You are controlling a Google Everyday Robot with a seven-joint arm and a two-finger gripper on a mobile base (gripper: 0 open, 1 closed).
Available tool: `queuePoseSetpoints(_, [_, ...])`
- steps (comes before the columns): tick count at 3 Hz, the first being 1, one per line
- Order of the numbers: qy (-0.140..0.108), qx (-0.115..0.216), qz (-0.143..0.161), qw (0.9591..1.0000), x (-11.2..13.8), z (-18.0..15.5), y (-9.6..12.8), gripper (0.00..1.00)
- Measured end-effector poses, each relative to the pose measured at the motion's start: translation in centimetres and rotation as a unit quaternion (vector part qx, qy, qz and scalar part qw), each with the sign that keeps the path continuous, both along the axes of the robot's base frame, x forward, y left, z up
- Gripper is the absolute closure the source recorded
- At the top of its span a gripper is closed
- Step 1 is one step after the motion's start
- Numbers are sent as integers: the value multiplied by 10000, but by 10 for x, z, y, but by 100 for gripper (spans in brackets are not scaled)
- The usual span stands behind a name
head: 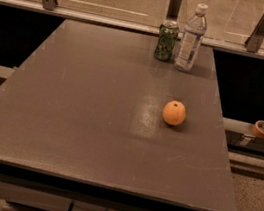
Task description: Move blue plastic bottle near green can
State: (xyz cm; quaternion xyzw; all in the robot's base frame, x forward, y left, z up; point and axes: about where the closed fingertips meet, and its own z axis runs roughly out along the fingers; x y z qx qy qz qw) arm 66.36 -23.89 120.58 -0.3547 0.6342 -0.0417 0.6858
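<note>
The blue plastic bottle (192,37) stands upright at the far edge of the grey table (85,109). It is clear and bluish with a white cap and a pale label. The green can (167,40) stands upright just to its left, a small gap between them. It is about half the bottle's height, with a silver top rim. The gripper and the arm are out of view. Nothing holds the bottle.
An orange (174,113) lies on the table right of the middle. A roll of tape (263,128) sits on a ledge past the table's right edge. A rail with metal posts (261,30) runs behind the far edge.
</note>
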Motion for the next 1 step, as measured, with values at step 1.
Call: queuePoseSetpoints(1, [-458, -360, -14, 9983, -8, 30, -5, 0])
